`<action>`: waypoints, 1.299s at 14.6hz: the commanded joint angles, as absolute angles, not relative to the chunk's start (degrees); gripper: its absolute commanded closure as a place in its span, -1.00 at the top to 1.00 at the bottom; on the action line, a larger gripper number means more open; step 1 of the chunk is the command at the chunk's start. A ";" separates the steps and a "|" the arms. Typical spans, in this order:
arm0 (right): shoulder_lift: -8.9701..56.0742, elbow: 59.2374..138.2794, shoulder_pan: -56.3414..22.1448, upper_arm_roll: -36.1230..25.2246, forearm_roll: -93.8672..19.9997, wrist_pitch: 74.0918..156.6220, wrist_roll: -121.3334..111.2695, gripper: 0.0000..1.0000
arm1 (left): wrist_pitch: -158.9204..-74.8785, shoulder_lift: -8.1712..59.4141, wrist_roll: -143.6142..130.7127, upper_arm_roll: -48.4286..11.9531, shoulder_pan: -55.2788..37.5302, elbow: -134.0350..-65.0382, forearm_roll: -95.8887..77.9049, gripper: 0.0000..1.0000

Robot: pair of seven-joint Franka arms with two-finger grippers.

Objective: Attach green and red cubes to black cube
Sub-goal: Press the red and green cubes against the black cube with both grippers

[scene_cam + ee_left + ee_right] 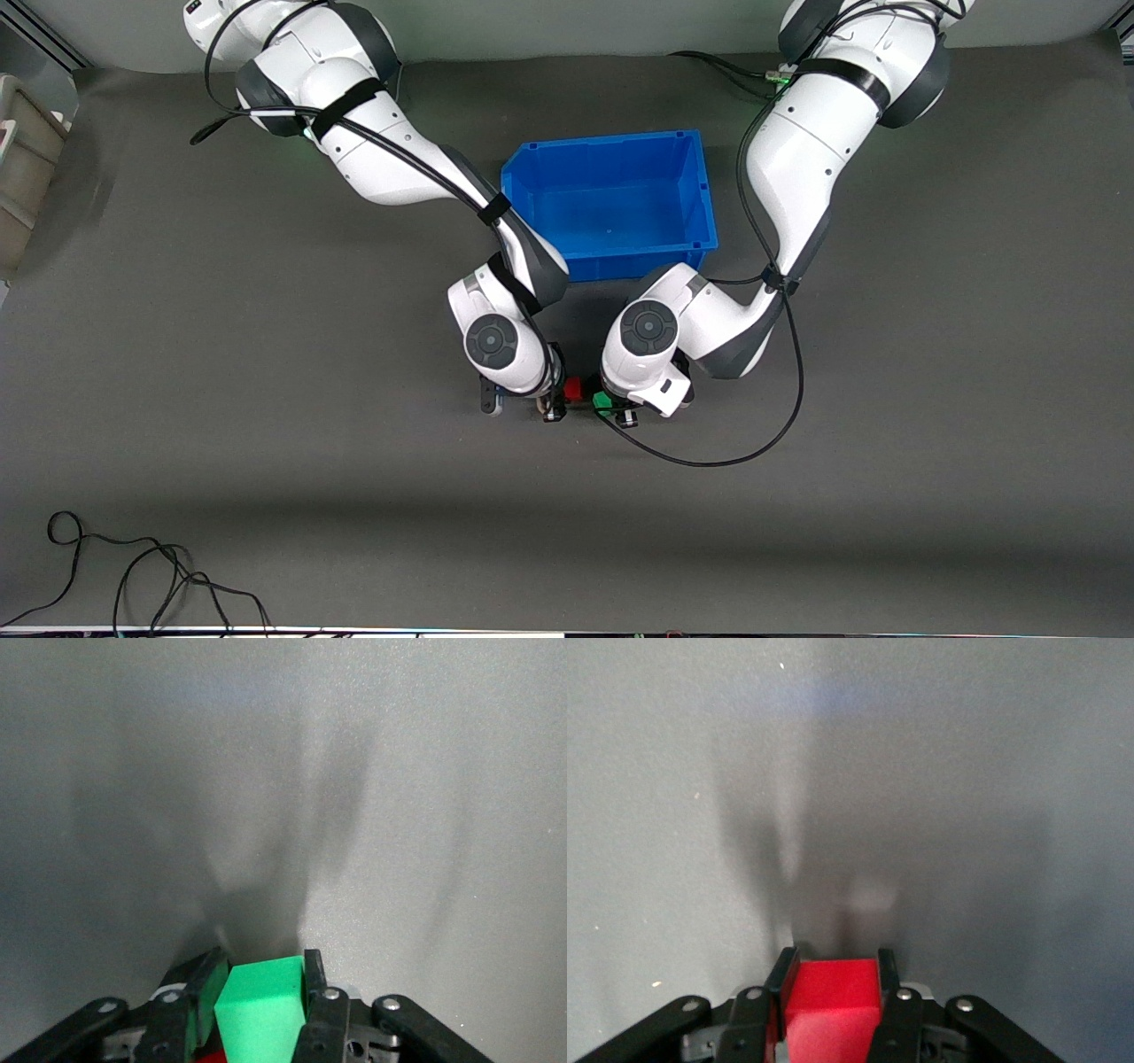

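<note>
Cubes held, one per arm, over grey mat [266,443] nearer the front camera than blue bin [611,199]. Left gripper [611,408] pinches green cube [261,1010]; right gripper [554,403] pinches red cube [831,1005]. Red and green face each other, close together. Cannot tell where black cube lies.
</note>
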State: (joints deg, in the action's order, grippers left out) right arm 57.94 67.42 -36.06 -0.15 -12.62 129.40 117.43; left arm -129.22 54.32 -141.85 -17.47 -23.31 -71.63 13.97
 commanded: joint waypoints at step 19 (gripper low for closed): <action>59.94 65.57 -37.00 0.00 -11.69 134.47 120.32 -1.00 | -121.91 54.05 -134.83 -16.08 -25.13 -71.54 15.29 -0.95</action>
